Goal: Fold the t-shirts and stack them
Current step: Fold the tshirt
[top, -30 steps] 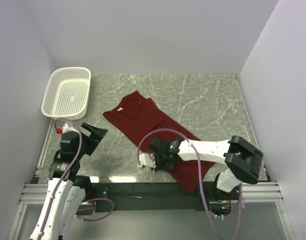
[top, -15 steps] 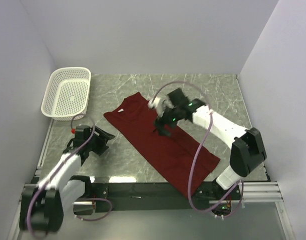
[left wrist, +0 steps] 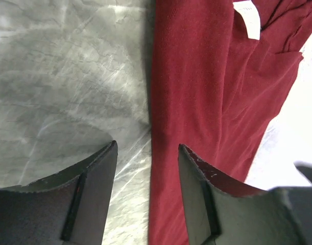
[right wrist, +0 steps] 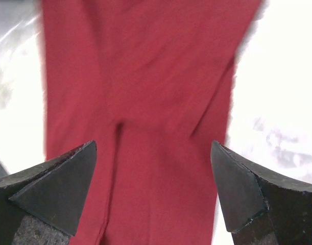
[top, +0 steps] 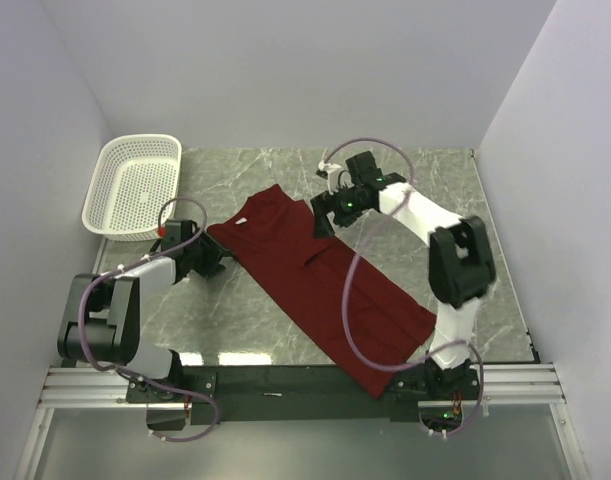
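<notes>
One dark red t-shirt (top: pixel 325 290) lies flat in a long diagonal strip, collar at the far left, hem at the near right. In the left wrist view the t-shirt (left wrist: pixel 196 92) shows its white neck label (left wrist: pixel 247 18). My left gripper (top: pixel 213 263) sits low at the cloth's left edge. Its jaws (left wrist: pixel 147 153) are partly apart and straddle that edge, with nothing pinched. My right gripper (top: pixel 321 217) hovers over the shirt's far right side. There its jaws (right wrist: pixel 153 153) stand wide open above the t-shirt (right wrist: pixel 145 92).
A white perforated basket (top: pixel 133 185) stands at the table's far left corner. The grey marble table (top: pixel 425 200) is walled on three sides. A metal rail (top: pixel 285 380) runs along the near edge, and the right arm's cable loops over the shirt.
The right gripper let go of the shirt near the front edge and swung to its far side, jaws now wide. The left arm dropped to the shirt's left edge, jaws narrowing.
</notes>
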`<state>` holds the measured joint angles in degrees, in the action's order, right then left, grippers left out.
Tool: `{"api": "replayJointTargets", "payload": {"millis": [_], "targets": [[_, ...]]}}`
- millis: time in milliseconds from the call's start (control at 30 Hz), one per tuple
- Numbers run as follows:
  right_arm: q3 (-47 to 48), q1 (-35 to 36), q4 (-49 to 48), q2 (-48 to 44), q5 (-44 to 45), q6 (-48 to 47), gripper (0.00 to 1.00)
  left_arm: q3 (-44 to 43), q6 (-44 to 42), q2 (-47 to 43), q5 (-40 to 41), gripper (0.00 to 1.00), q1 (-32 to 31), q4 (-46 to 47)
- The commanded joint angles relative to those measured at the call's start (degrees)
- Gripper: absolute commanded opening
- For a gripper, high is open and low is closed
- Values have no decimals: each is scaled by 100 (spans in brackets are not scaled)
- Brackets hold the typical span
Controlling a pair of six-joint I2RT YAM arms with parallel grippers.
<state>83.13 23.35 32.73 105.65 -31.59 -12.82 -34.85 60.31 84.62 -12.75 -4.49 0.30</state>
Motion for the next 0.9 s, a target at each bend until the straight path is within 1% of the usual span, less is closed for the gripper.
{"api": "replayJointTargets", "payload": {"millis": [0, 33, 67, 100, 133, 167, 200, 233, 367, 433, 567, 600, 667, 767, 800, 867], "targets": [[484, -76, -205, 911, 12, 980, 98, 162, -336, -506, 273, 58, -25, -299], [780, -85, -223, 1079, 117, 1114, 98, 215, -449, -699, 360, 58, -25, -380], [966, -94, -128, 1264, 275, 1211, 98, 320, -503, -1093, 396, 61, -25, -477], [1307, -120, -74, 1587, 355, 1272, 98, 373, -590, -1323, 414, 62, -25, -660], [1415, -138, -56, 1713, 399, 1438, 98, 426, -634, -1551, 423, 63, -25, -723], [1521, -156, -56, 1818, 443, 1449, 98, 531, -652, -2032, 432, 64, -25, -811], [1670, -182, -48, 1985, 444, 1449, 98, 584, -653, -2289, 449, 64, -25, -942], [1732, -182, -47, 2047, 444, 1440, 98, 637, -635, -2797, 449, 65, -25, -1031], [2162, -191, 233, 2434, 154, 1379, 95, 857, -556, -3890, 423, 66, -25, -1505], [2382, -182, 374, 2653, -39, 1344, 90, 883, -486, -4346, 405, 66, -25, -1847], [2462, -173, 567, 2830, -110, 1335, 86, 962, -407, -4884, 335, 66, -25, -2304], [2471, -173, 603, 2882, -162, 1187, 85, 980, -372, -4963, 283, 66, -25, -2358], [2462, -156, 734, 2926, -329, 1150, 80, 1024, -327, -5182, 230, 66, -25, -2472], [2410, -121, 787, 2936, -391, 1141, 70, 1016, -275, -5359, 151, 66, -25, -2560], [2392, -121, 796, 2935, -391, 1159, 64, 989, -266, -5377, 150, 66, -25, -2587], [2409, -129, 831, 2953, -383, 1168, 57, 937, -266, -5377, 115, 66, -25, -2605]]}}
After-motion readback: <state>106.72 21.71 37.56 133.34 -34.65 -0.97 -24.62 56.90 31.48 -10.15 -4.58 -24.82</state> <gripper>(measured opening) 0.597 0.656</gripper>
